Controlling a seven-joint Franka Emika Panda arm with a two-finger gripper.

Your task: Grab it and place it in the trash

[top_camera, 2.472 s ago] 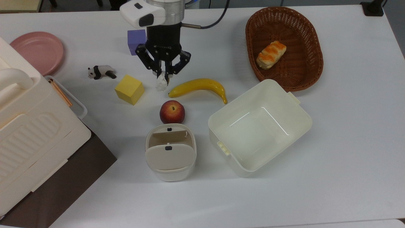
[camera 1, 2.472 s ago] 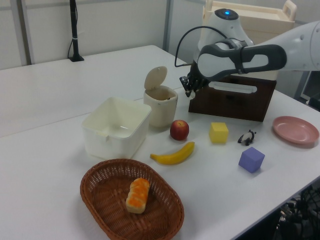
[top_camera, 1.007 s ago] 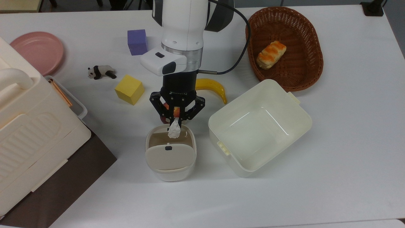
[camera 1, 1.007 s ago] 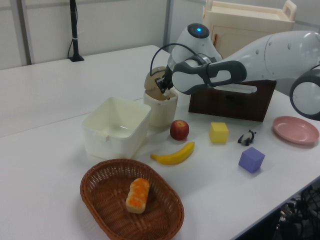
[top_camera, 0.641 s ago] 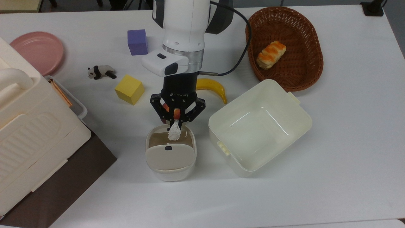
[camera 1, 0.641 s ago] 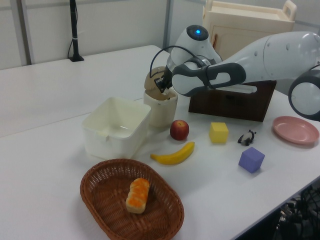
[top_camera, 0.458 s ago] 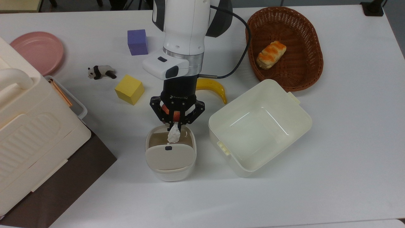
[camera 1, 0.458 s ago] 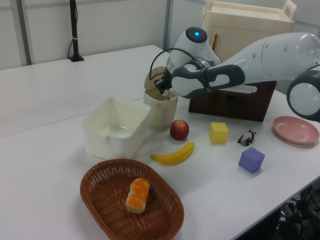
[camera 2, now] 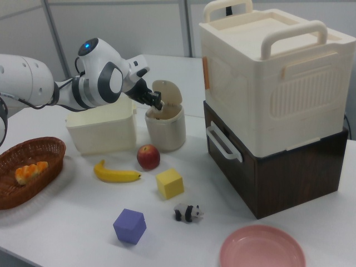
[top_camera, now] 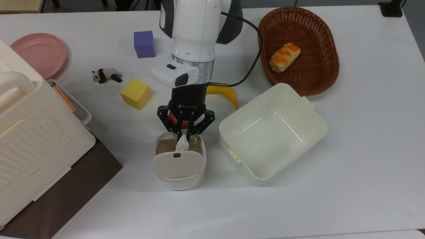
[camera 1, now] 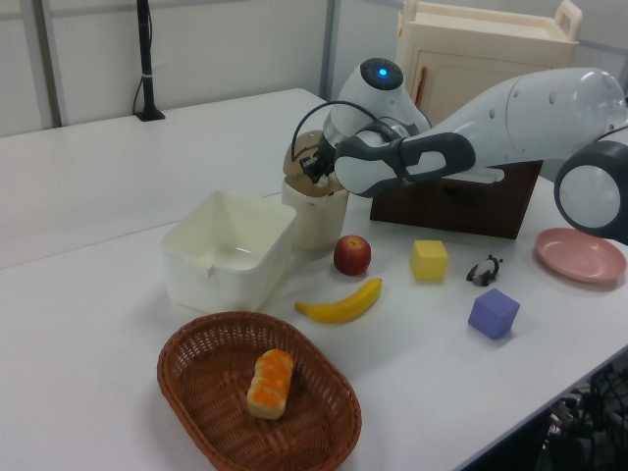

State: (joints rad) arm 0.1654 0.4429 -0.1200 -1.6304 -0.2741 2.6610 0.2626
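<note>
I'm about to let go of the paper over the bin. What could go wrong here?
The paper ball hangs at the opening's far edge, close to the bin rim, so it might catch there or fall outside. The raised flap stands right beside the gripper; going lower could knock it or tip the bin.

Glossy white arm segments with dark grey joint covers, a blue indicator light, a black cable, and a black linkage tool.

in the top view, with the trash as landmark on the desk, the paper ball hangs over its opening, the apple lies just above it, the tub to its right, and the yellow cube up-left.
</note>
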